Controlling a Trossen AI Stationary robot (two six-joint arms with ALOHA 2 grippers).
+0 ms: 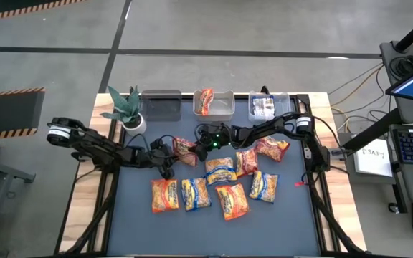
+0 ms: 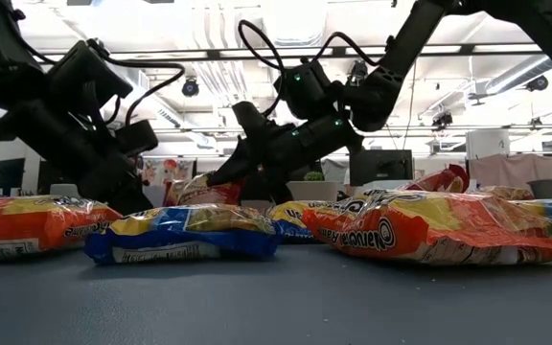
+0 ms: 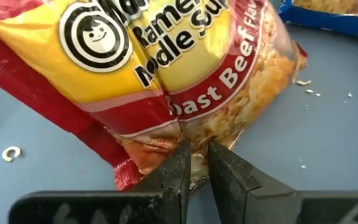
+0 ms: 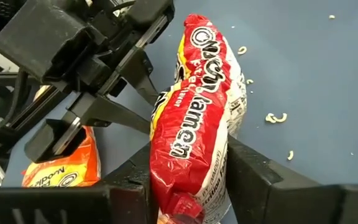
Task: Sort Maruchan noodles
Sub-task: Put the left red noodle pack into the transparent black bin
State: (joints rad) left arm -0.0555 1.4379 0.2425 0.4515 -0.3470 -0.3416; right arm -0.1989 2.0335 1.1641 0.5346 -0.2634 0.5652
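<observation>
1. Now you are in the middle of a hand-over: one dark red roast beef ramen packet [image 4: 197,118] is between both arms, lifted on its edge above the grey mat [image 1: 214,229], near the middle of the table and toward its far side.
2. Your left gripper [image 3: 196,163] has its fingers pressed almost together on the lower edge seam of this packet; the left wrist view shows the crimped end pinched between them.
3. Your right gripper [image 4: 188,180] has its two fingers on both flat sides of the same packet, so the packet stands between them. The fingers look to be touching the wrapper, but I judge the grip is perhaps not yet firm.
4. The other Maruchan packets [image 1: 221,188], orange ones and blue-and-yellow ones, lie flat on the mat nearer to the front. One orange packet [image 1: 205,101] is already in the middle clear bin [image 1: 226,109] at the far edge.
5. For the next move, I think you should make sure the right gripper holds tight, then let the left fingers part, so the wrapper does not tear between two arms.
6. After this, the packet needs to travel to the bin for its flavour; which bin this is, I cannot tell.
</observation>
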